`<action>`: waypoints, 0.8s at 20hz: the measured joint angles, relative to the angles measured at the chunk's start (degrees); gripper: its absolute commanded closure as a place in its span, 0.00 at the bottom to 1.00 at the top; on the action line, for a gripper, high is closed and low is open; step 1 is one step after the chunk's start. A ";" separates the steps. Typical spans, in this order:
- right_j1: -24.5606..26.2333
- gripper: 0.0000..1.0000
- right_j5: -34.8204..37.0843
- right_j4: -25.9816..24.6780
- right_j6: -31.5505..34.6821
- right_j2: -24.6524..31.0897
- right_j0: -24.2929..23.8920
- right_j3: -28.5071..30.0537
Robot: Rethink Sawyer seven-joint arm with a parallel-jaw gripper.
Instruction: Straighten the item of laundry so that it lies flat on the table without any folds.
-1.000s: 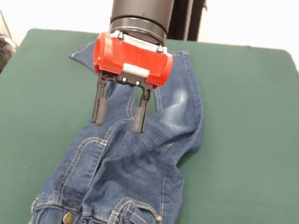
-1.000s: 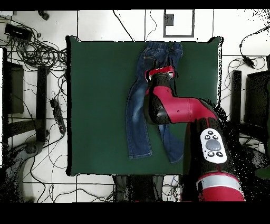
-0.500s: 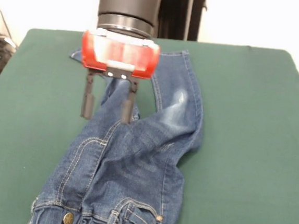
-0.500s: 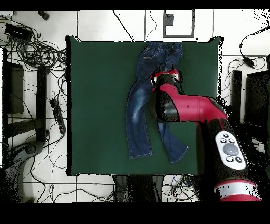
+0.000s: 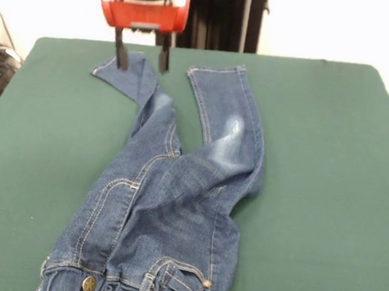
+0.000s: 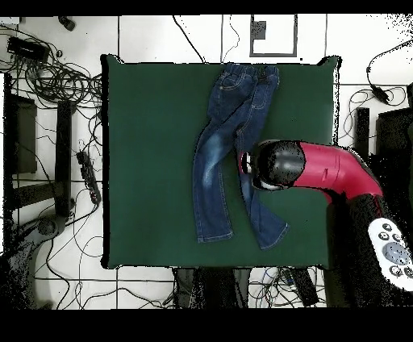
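Observation:
The blue denim jeans (image 5: 169, 198) lie on the green table (image 5: 329, 164), with the waistband and metal button at the near edge. The legs run to the far side. The left leg bends, and its cuff (image 5: 119, 69) is turned out to the left. The cloth is creased at the crotch. My gripper (image 5: 142, 59) hangs open and empty high above the left leg, near the table's middle. In the overhead view the jeans (image 6: 222, 145) spread down the table (image 6: 145, 145). My gripper (image 6: 247, 167) sits over the right leg and is mostly hidden by the wrist.
The red arm (image 6: 331, 171) reaches in from the right over the table in the overhead view. Cables and stands (image 6: 64, 121) lie on the floor round the table. A dark post (image 5: 226, 15) stands behind the table's far edge.
My gripper has moved back from over the middle of the jeans to over the left leg, staying open. The jeans have not moved.

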 measured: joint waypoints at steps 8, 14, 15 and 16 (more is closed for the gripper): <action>-1.50 0.00 11.41 0.12 0.00 1.92 -0.48 1.01; -1.90 0.00 11.40 -0.18 0.00 4.21 -1.32 4.34; -1.76 0.00 11.40 -0.46 0.00 4.36 -1.33 4.83; -1.67 0.00 11.40 -0.63 0.00 4.41 -1.32 5.07</action>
